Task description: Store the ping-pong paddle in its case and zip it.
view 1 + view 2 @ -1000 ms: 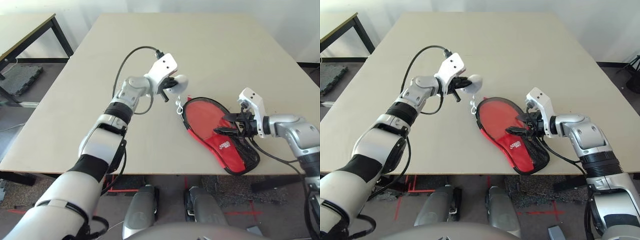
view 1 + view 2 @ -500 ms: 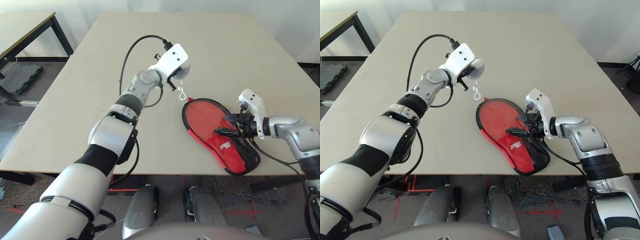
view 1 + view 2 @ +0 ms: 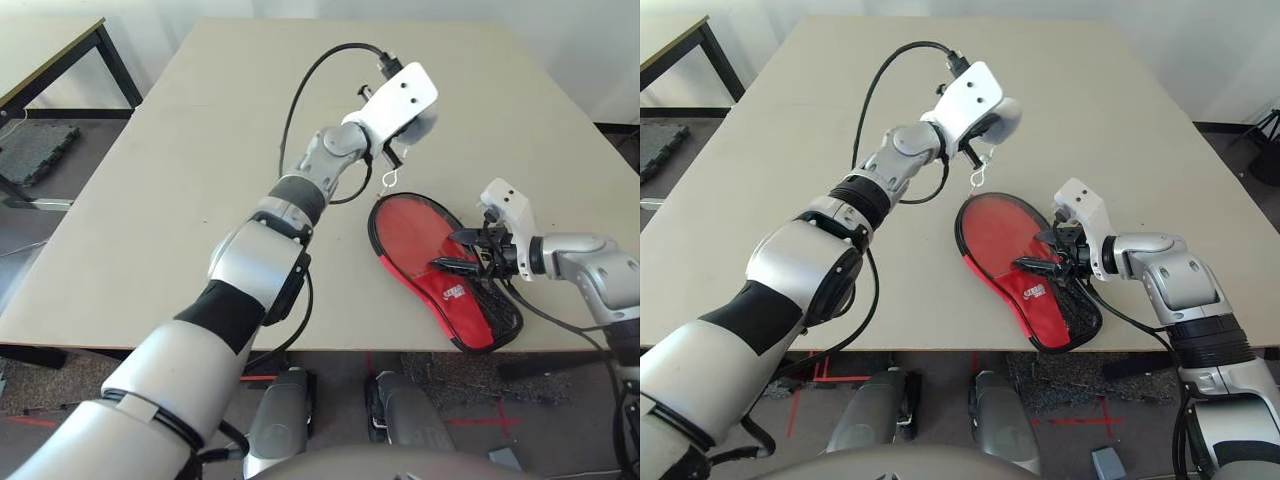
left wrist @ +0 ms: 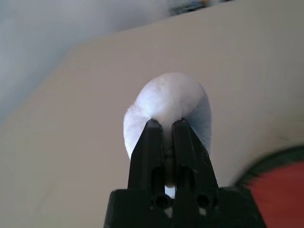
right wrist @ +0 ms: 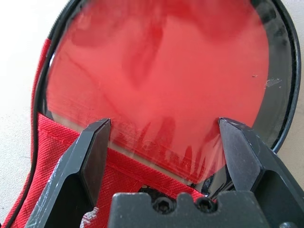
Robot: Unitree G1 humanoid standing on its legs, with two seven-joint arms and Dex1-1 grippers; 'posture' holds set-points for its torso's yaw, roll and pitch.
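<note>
The red case lies closed near the table's front right edge, its black zipper rim around it. In it lies the ping-pong paddle: its glossy red face shows, and the case's red fabric covers its near end, hiding the handle. My right gripper hovers open just over the case's middle, a finger on each side of the face. My left gripper is raised above the table beyond the case, shut on a small white plush toy. A small white hook dangles below it.
The beige table stretches wide to the left and far side. A black cable loops above my left wrist. A second table and a dark floor mat lie off to the left.
My left arm has risen and swung a little to the right and toward the far side, carrying the white plush toy and its hook along. The right gripper has stayed where it was.
</note>
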